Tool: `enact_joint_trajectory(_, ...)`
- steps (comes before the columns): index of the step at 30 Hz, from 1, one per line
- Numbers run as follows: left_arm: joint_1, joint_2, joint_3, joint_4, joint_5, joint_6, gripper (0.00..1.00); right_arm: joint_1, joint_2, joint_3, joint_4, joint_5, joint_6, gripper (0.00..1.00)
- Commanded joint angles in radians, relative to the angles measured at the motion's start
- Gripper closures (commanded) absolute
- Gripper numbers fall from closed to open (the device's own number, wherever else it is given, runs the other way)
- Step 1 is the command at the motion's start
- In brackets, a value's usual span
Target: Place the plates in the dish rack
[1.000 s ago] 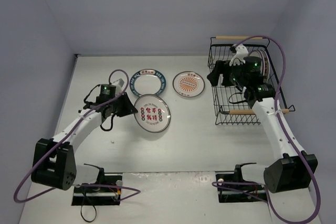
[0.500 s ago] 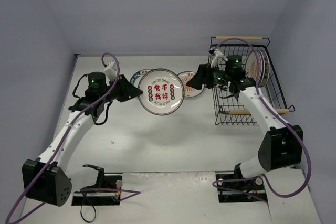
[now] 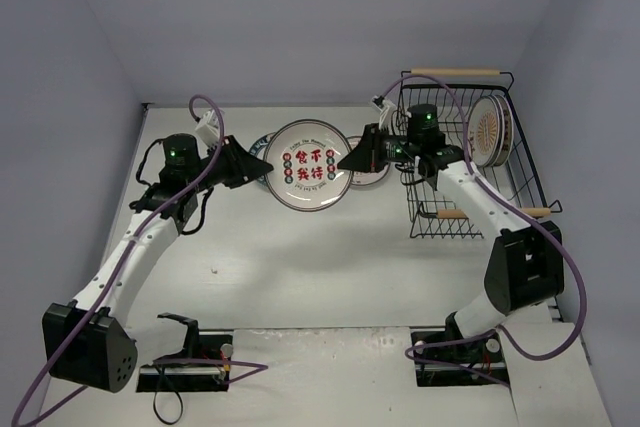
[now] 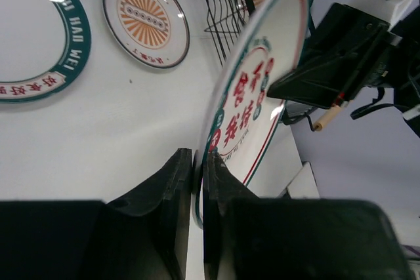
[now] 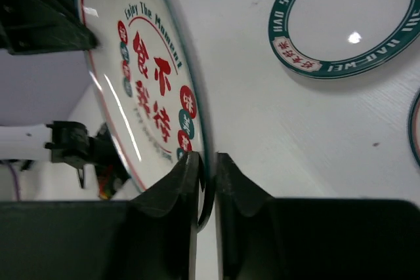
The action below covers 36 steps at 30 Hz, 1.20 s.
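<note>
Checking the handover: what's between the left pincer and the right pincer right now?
The red-character plate, its rim pinched by the left pincer on one side and the right pincer on the other. The top view shows it.

Bright, even light falls from overhead. The white surface (image 3: 300, 267) shows only faint, soft shadows beneath the arms. In the 2 wrist views small glare spots sit on the teal-rimmed plate (image 5: 354, 37), and a pale streak crosses the red-lettered plate (image 5: 125, 129). The left gripper (image 4: 197, 162) and right gripper (image 5: 207, 162) look near-black, their nearest edges slightly soft.
</note>
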Motion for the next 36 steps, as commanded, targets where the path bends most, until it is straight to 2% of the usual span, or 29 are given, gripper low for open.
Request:
enact_joint_trajectory(1, -0.001, -0.012, 0.077, 0.134, 0.036, -0.023, 1.00, 0.001, -0.020, 0.067, 0.081, -0.012, -0.005, 0.93)
enact_joint_trajectory(2, -0.001, -0.010, 0.082, 0.119, 0.029, -0.015, 1.00, 0.001, -0.020, 0.077, 0.071, -0.004, -0.014, 1.00)
enact_joint_trajectory(3, -0.001, -0.007, 0.085, 0.079, 0.006, 0.009, 0.91, -0.001, -0.021, 0.095, 0.052, 0.007, -0.031, 1.00)
enact_joint_trajectory(4, -0.003, -0.003, 0.086, 0.057, -0.009, 0.023, 0.71, -0.004, -0.023, 0.107, 0.038, 0.040, -0.040, 1.00)
enact_joint_trajectory(6, -0.003, 0.002, 0.097, -0.039, -0.046, 0.075, 0.54, -0.009, -0.029, 0.156, -0.026, 0.093, -0.087, 1.00)
enact_joint_trajectory(8, -0.003, 0.005, 0.106, -0.097, -0.124, 0.110, 0.38, -0.013, -0.038, 0.188, -0.067, 0.217, -0.118, 1.00)
enact_joint_trajectory(10, -0.003, 0.013, 0.129, -0.202, -0.229, 0.165, 0.33, -0.030, -0.053, 0.244, -0.135, 0.321, -0.164, 1.00)
enact_joint_trajectory(11, -0.004, 0.017, 0.140, -0.245, -0.273, 0.182, 0.29, -0.041, -0.058, 0.261, -0.152, 0.435, -0.178, 1.00)
enact_joint_trajectory(13, -0.003, 0.037, 0.170, -0.364, -0.357, 0.228, 0.27, -0.064, -0.076, 0.309, -0.194, 0.551, -0.226, 1.00)
enact_joint_trajectory(14, -0.003, 0.045, 0.180, -0.404, -0.429, 0.242, 0.26, -0.068, -0.081, 0.325, -0.208, 0.699, -0.243, 1.00)
enact_joint_trajectory(16, -0.004, 0.066, 0.200, -0.502, -0.503, 0.268, 0.26, -0.084, -0.086, 0.363, -0.235, 0.845, -0.282, 1.00)
enact_joint_trajectory(17, -0.003, 0.080, 0.201, -0.550, -0.564, 0.281, 0.26, -0.090, -0.084, 0.370, -0.243, 0.996, -0.310, 1.00)
enact_joint_trajectory(21, -0.001, 0.103, 0.194, -0.615, -0.657, 0.299, 0.26, -0.136, -0.061, 0.377, -0.234, 1.285, -0.391, 1.00)
enact_joint_trajectory(28, -0.003, 0.145, 0.184, -0.627, -0.668, 0.305, 0.26, -0.226, 0.034, 0.371, -0.153, 1.528, -0.531, 1.00)
enact_joint_trajectory(32, -0.003, 0.171, 0.206, -0.629, -0.663, 0.307, 0.26, -0.254, 0.089, 0.363, -0.072, 1.573, -0.585, 1.00)
enact_joint_trajectory(36, -0.003, 0.180, 0.215, -0.624, -0.663, 0.311, 0.26, -0.288, 0.157, 0.391, -0.055, 1.552, -0.603, 1.00)
